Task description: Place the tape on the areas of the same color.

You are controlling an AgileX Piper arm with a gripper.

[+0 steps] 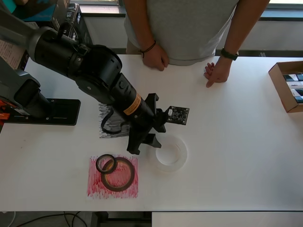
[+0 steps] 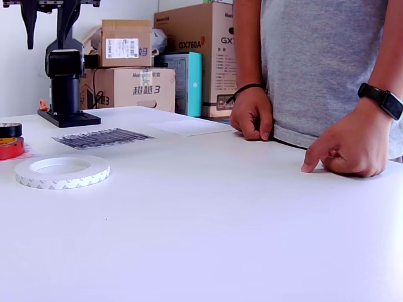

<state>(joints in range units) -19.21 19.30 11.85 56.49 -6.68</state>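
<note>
The red area (image 1: 94, 189) lies near the front edge in the overhead view. The dark-red roll (image 1: 117, 173) (image 2: 11, 148) rests on it, and the small black roll (image 1: 105, 163) (image 2: 9, 130) sits on that roll's edge. On bare table, to the overhead view's right of the red area, lies the translucent white roll (image 1: 170, 152) (image 2: 62, 171). My arm partly covers the black scribbled area (image 1: 108, 124) (image 2: 102, 137). The white area (image 2: 189, 126) shows beyond it in the exterior view. My gripper (image 1: 143, 143) hangs open and empty just left of the white roll, well above the table.
A person stands at the far side with both hands (image 1: 156, 59) (image 1: 217, 73) on the table. An open cardboard box (image 1: 286, 87) sits at the overhead view's right edge. The arm's base (image 1: 45, 111) (image 2: 65, 82) occupies the left. Boxes (image 2: 129, 88) are stacked behind it.
</note>
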